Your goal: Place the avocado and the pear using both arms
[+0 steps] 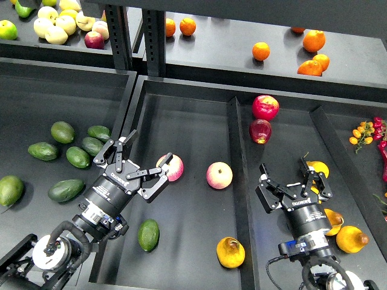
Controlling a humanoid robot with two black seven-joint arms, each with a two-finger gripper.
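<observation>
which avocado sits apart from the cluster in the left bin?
The avocado lying alone in the middle bin, below the left tool. The other avocados are grouped beyond the divider in the left bin.

A dark grey display stand fills the space, split into shallow bins by raised dividers. Behind them runs a higher shelf, held by black perforated metal uprights. Even overhead light puts a soft sheen on the matte surfaces.
</observation>
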